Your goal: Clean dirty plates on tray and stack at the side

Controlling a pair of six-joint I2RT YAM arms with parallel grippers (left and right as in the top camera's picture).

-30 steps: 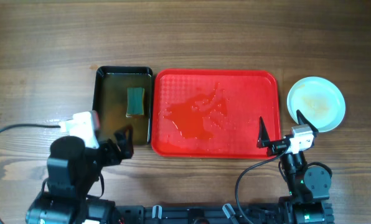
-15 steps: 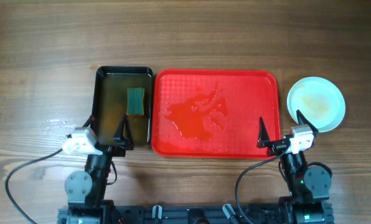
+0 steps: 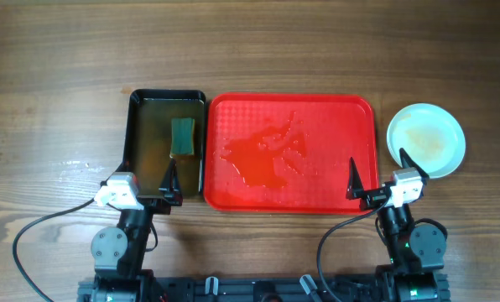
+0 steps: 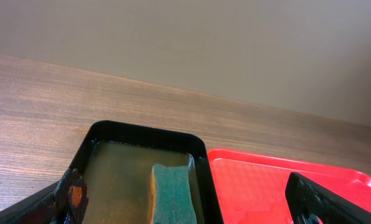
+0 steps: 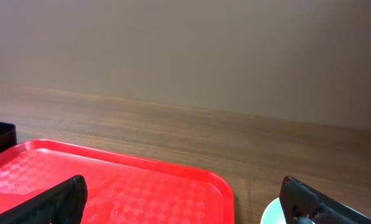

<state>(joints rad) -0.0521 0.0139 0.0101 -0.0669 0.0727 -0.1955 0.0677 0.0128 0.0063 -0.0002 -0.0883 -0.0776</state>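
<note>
The red tray (image 3: 363, 113) lies mid-table with no plates on it, only a wet patch in its middle. It also shows in the left wrist view (image 4: 266, 186) and the right wrist view (image 5: 142, 180). A round pale plate (image 3: 426, 140) with yellowish residue sits on the table right of the tray. I cannot tell whether other plates lie under it. Its edge shows in the right wrist view (image 5: 271, 215). My left gripper (image 3: 148, 178) (image 4: 185, 183) is open and empty at the black bin's near end. My right gripper (image 3: 380, 172) (image 5: 182, 186) is open and empty at the tray's near right corner.
A black bin (image 3: 137, 126) (image 4: 142, 134) of brownish water stands left of the tray and touches it. A green sponge (image 3: 183, 137) (image 4: 173, 193) lies in the bin. Bare wooden table (image 3: 250, 42) surrounds everything.
My left arm has dropped from close under the camera down to the bin's near end, then shifted slightly right. The right arm, tray and plate have not moved.
</note>
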